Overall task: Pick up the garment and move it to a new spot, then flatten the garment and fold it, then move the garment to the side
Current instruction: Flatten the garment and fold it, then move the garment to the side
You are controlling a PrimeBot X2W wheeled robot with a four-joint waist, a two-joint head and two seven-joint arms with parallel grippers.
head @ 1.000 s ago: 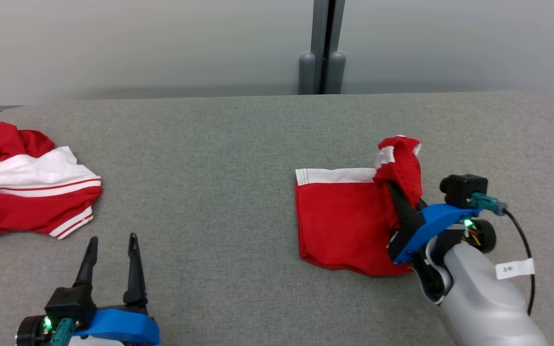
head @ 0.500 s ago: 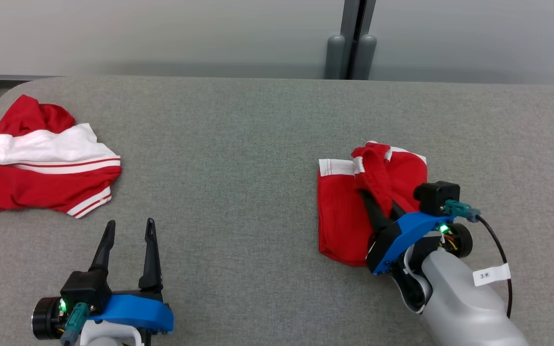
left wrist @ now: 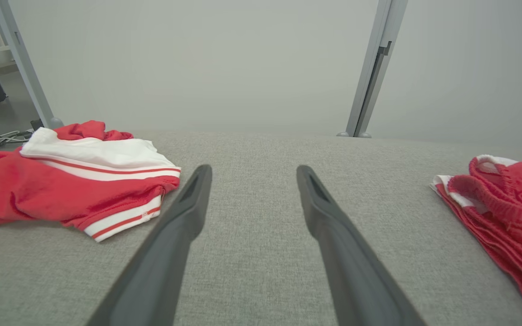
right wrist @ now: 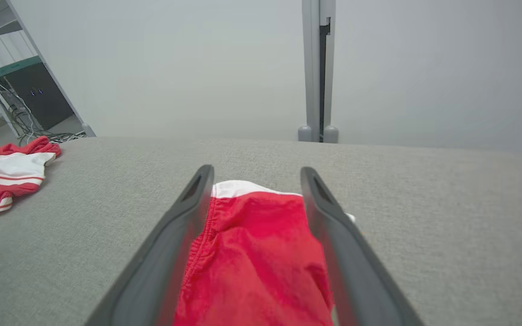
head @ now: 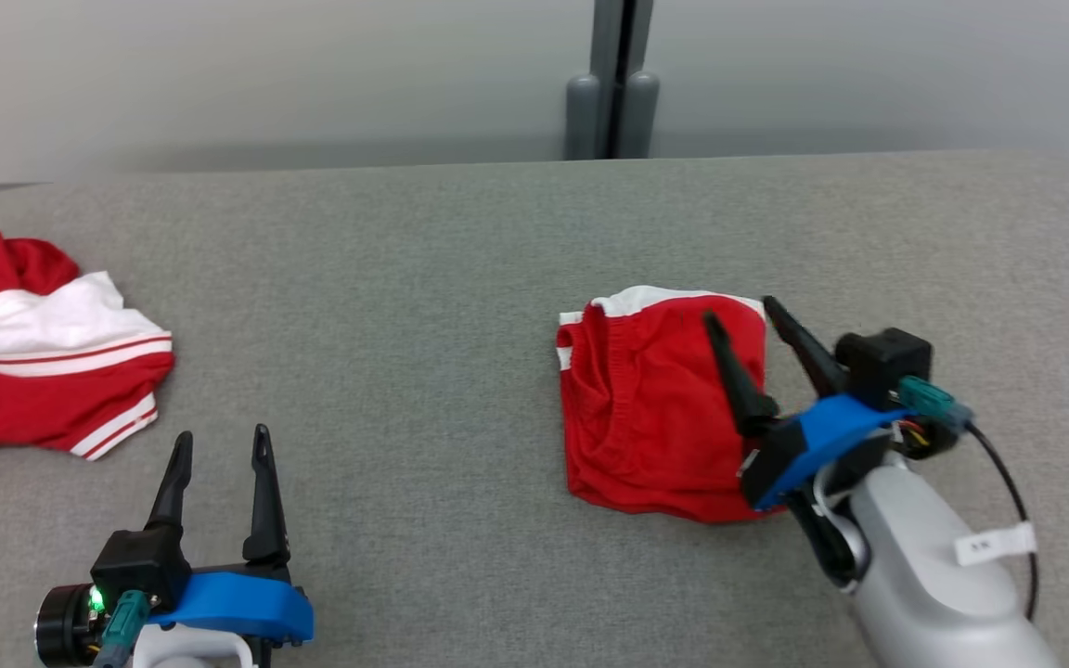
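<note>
While left end effector and right end effector gape empty, two garments lie apart: folded garment, crumpled garment.

The red knit garment with a white band lies folded into a compact, roughly square packet on the grey fabric-covered table, to the right of centre as I look down. The white band runs along its far edge and shows at the far left corner. A gathered, elasticated seam runs down its left side. The top layer is a little rumpled, and the near edge curves slightly. It rests flat, its right part beneath the spread fingers of my right gripper, unpinched.
</note>
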